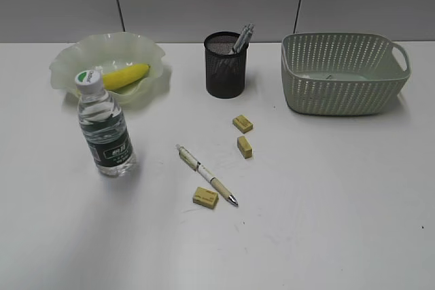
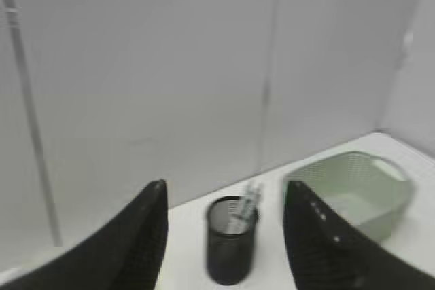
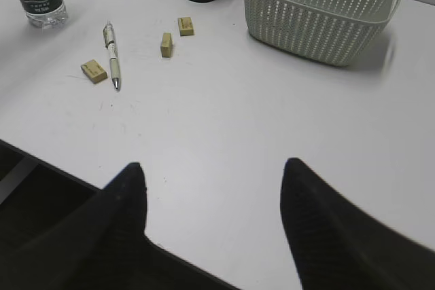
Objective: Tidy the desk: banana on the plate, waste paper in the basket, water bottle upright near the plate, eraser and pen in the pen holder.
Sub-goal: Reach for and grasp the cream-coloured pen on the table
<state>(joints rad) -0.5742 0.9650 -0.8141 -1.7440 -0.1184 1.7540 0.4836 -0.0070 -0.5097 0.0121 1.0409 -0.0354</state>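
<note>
A: Where do the two pincers stand?

B: The left gripper [image 2: 221,236] hangs in the air with its dark jaws apart and nothing between them. Past the gap stands the black wire-mesh cylindrical pen holder [image 2: 231,239], upright, with pens poking out of its top. Beyond its right jaw sits the pale sage-green perforated plastic basket [image 2: 367,188].

A: And the other?

B: The right gripper [image 3: 214,215] is also spread and holds nothing. It hovers over the near part of the large plain white desk [image 3: 258,127]. Far ahead of it and to its right is the basket; ahead and to its left lie the loose small things.

A: Which ones?

B: A white pen with a cream grip and a silver tip [image 1: 206,174] lies flat on the desk. Three small tan rectangular erasers [image 1: 205,197] lie around it: one just beside the pen's tip end, two [image 1: 245,147] [image 1: 242,123] a little apart between the pen and the pen holder.

A: The bottle?

B: The small clear plastic water bottle with a dark green label and white cap [image 1: 104,127] stands upright, well to the left of the right gripper, near the pale green translucent wavy-rimmed plate [image 1: 146,56]. The smooth bright yellow banana [image 1: 126,75] lies in that plate.

A: The waste paper?

B: It cannot be made out; the basket's inside is mostly hidden.
</note>
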